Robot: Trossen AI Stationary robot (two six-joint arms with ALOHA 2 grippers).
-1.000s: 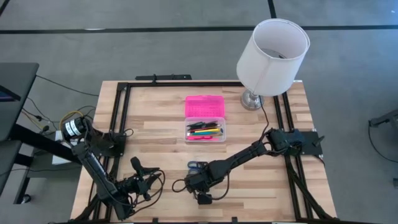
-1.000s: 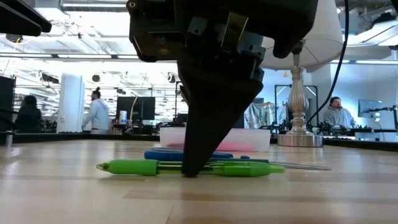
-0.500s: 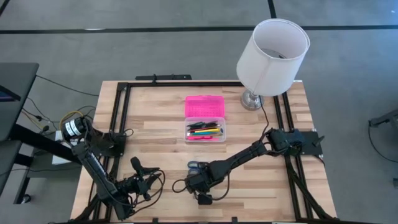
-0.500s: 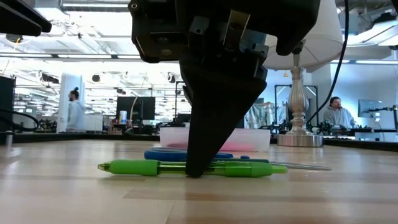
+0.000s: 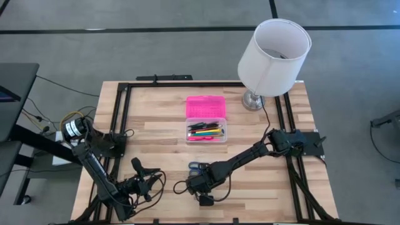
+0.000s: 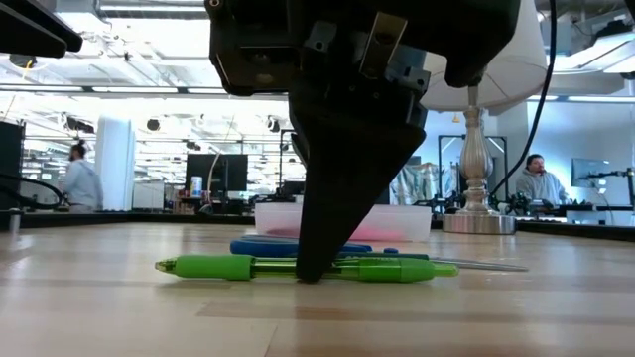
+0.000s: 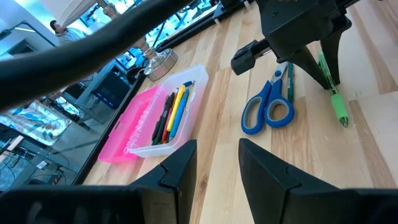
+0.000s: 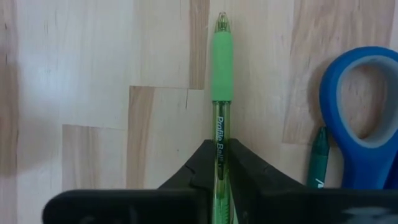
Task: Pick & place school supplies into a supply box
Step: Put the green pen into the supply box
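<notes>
**Op A:** What's the right gripper [image 8: 221,163] doing?

**Op B:** I read it as pinched on the green pen [image 8: 221,93]. Fingers down on the table, one on each side of the barrel, and the pen lies flat on the wood. In the low view the pen [image 6: 298,267] runs level under the dark fingers.

**Op A:** Neighbours?

**Op B:** Just beside the pen I see the blue-handled scissors [image 7: 268,107], and a teal pen [image 8: 319,162] alongside them. From overhead the right gripper [image 5: 201,185] works near the table's 6 o'clock edge.

**Op A:** The box?

**Op B:** The supply box [image 5: 206,132] sits at about 12 o'clock from that gripper, mid-table. Clear base with pens inside, pink lid [image 5: 205,106] laid open on its far side.

**Op A:** Left arm?

**Op B:** The left gripper [image 5: 142,174] waits at about 9 o'clock from the right one, fingers parted, holding nothing. A white lamp [image 5: 273,50] stands at the table's 1 o'clock corner.
</notes>
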